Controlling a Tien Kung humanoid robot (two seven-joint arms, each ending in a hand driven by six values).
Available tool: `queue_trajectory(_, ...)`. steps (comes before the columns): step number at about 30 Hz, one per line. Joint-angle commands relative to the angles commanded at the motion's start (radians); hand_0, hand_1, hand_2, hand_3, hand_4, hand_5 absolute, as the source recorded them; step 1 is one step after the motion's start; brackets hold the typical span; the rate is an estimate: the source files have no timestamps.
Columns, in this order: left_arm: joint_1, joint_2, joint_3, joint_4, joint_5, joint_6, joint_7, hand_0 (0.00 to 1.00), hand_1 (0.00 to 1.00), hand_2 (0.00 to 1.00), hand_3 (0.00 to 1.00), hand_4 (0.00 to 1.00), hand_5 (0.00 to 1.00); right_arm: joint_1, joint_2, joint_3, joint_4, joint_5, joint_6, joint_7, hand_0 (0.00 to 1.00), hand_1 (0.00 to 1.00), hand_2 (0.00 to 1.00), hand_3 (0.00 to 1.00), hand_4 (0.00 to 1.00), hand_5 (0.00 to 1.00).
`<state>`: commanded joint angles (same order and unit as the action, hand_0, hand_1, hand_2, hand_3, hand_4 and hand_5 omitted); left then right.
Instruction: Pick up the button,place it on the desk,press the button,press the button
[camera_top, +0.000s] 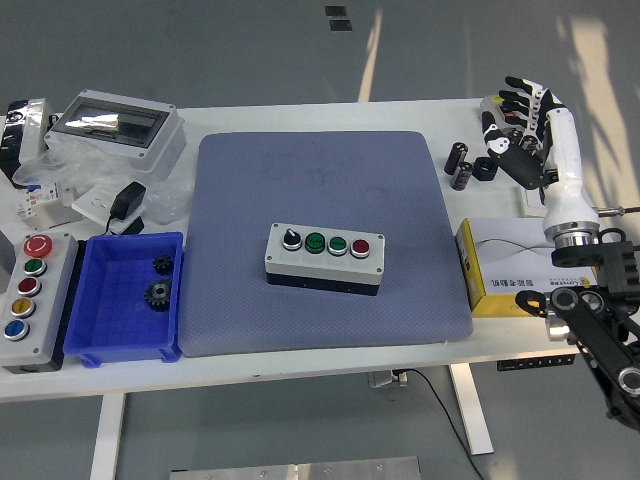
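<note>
Mid-mat, button box (325, 257), right hand (524, 125) at far-right table edge.

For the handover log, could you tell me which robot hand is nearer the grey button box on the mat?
Right. The right robot hand hovers beyond the mat's far right corner, well off the button box; the left is out of view.

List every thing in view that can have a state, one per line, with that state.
Button box: flat on the blue mat, unheld.
Blue bin: open, two gears inside.
Grey enclosure: lid closed.
Five-button box: flat at the table's left edge.
Yellow box: lying flat.
Right hand: open, raised over the far right corner, empty.
</note>
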<state>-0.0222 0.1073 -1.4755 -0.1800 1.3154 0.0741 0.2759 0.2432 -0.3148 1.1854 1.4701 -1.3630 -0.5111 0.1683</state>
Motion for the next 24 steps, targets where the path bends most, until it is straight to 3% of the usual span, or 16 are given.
queue_trajectory(13, -0.003, 0.004, 0.006, 0.0, -0.007, 0.0, -0.002, 0.622, 0.577, 0.54, 0.604, 0.588, 0.176, -0.006, -0.007, 0.031, 0.03, 0.014, -0.004, 0.03, 0.712, 0.754, 0.751, 0.77, 0.696, 0.315)
queue_trajectory(24, -0.018, 0.015, 0.001, 0.0, 0.02, -0.005, 0.0, 0.622, 0.578, 0.541, 0.606, 0.594, 0.176, -0.054, -0.003, 0.122, 0.069, 0.025, -0.008, 0.052, 0.715, 0.757, 0.756, 0.772, 0.696, 0.308)
